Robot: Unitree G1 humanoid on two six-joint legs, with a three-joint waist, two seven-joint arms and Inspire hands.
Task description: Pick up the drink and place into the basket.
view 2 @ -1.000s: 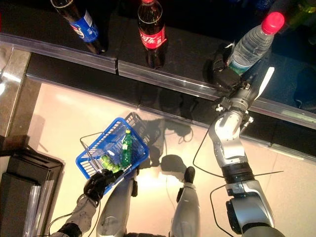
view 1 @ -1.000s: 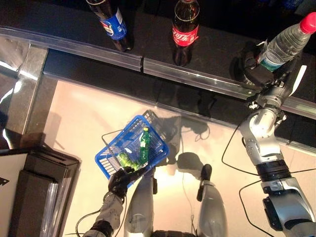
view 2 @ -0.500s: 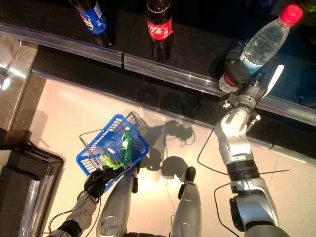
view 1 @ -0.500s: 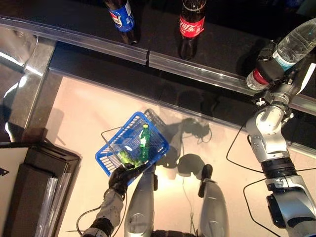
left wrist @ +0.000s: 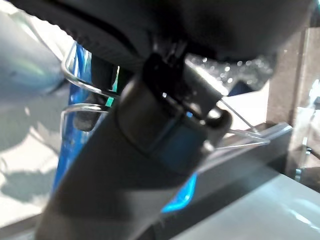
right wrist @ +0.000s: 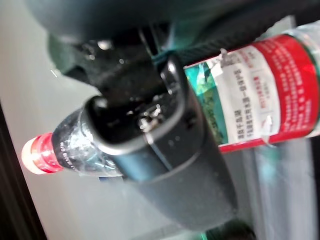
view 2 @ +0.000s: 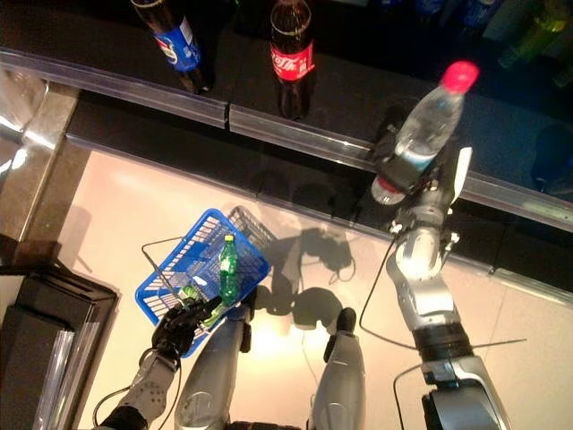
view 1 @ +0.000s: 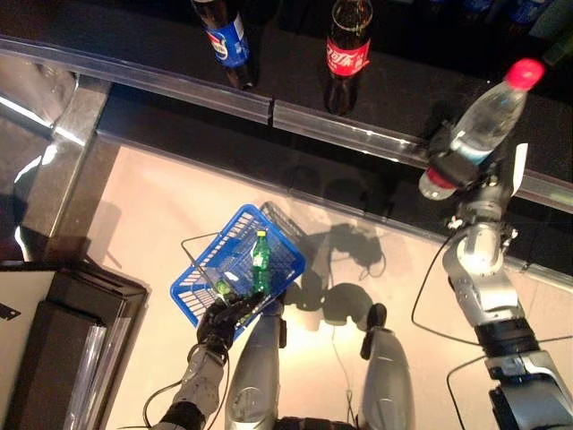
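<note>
My right hand (view 1: 458, 161) is shut on a clear water bottle (view 1: 483, 121) with a red cap and a red label, held tilted above the shelf's front rail at the right. The right wrist view shows my thumb (right wrist: 165, 150) wrapped across the bottle (right wrist: 270, 95). My left hand (view 1: 219, 324) is shut on the thin wire handles (left wrist: 85, 107) of the blue basket (view 1: 204, 282), which hangs low at the left. A green bottle (view 1: 260, 262) and other green drinks lie in the basket.
A dark shelf (view 1: 394, 81) with a clear front rail (view 1: 269, 107) runs across the top. On it stand a cola bottle with a blue label (view 1: 226, 40) and one with a red label (view 1: 347, 49). A dark stand (view 1: 63, 340) sits at the lower left.
My right hand has drawn the water bottle back from the shelf and to the left, over the rail. The basket hangs as before. The camera has shifted slightly.
</note>
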